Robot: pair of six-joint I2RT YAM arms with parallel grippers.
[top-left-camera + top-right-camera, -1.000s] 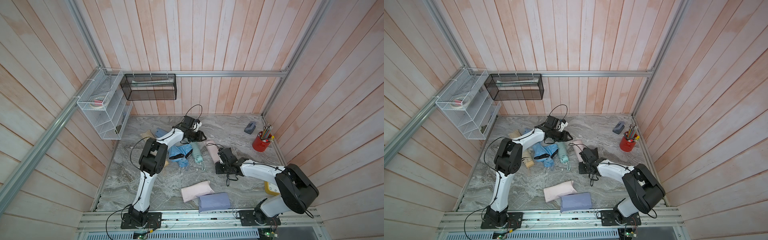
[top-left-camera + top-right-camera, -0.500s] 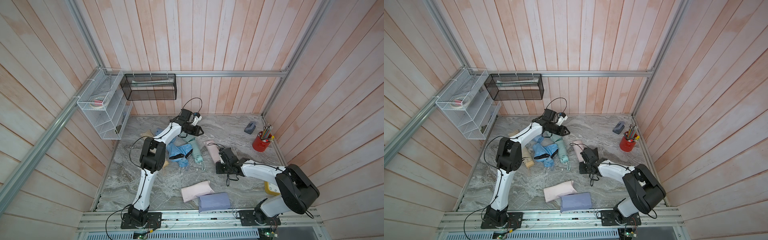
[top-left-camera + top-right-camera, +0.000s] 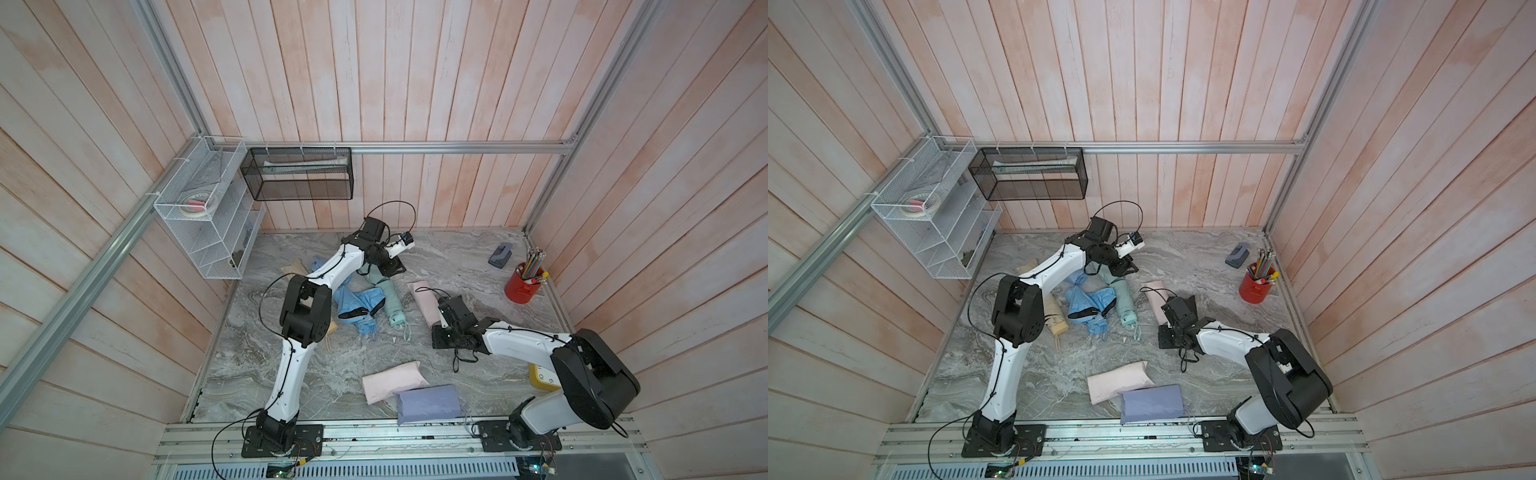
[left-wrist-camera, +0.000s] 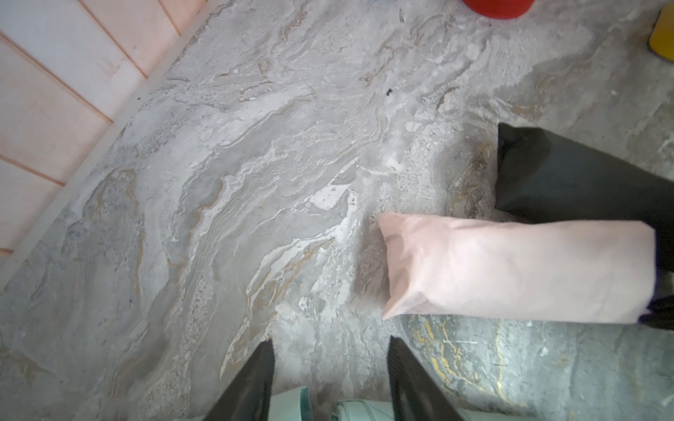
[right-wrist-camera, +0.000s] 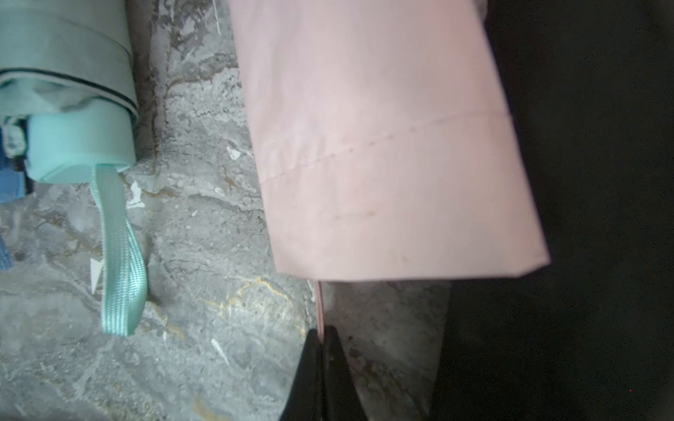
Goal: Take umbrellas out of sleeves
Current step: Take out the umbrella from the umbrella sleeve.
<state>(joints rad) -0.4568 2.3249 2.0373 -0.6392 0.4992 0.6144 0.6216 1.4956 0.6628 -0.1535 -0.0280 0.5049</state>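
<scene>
In both top views my left gripper (image 3: 391,269) (image 3: 1124,269) hovers open near the back of the table, over mint fabric (image 4: 350,410) that lies loose between its fingers (image 4: 255,382). The mint umbrella (image 3: 390,301) and the light blue umbrella (image 3: 358,302) lie bare mid-table. Beside them is a beige umbrella (image 3: 1057,321), partly behind the left arm. My right gripper (image 5: 322,333) is shut on a thin pink cord coming out of the open end of a pink sleeve (image 5: 383,145) (image 3: 424,299). A black sleeve (image 4: 583,182) lies beside it. A second pink sleeve (image 3: 392,380) and a lavender sleeve (image 3: 428,403) lie at the front.
A red pencil cup (image 3: 523,287) and a grey gadget (image 3: 500,254) stand at the back right. A yellow object (image 3: 542,376) sits by the right arm. A white wire shelf (image 3: 208,216) and a black mesh basket (image 3: 299,174) hang on the walls. Flat beige and blue sleeves (image 3: 305,266) lie behind the left arm.
My left arm has lifted and drawn its gripper a little toward the back wall, jaws slightly wider. The right arm and the pink sleeve have stayed put.
</scene>
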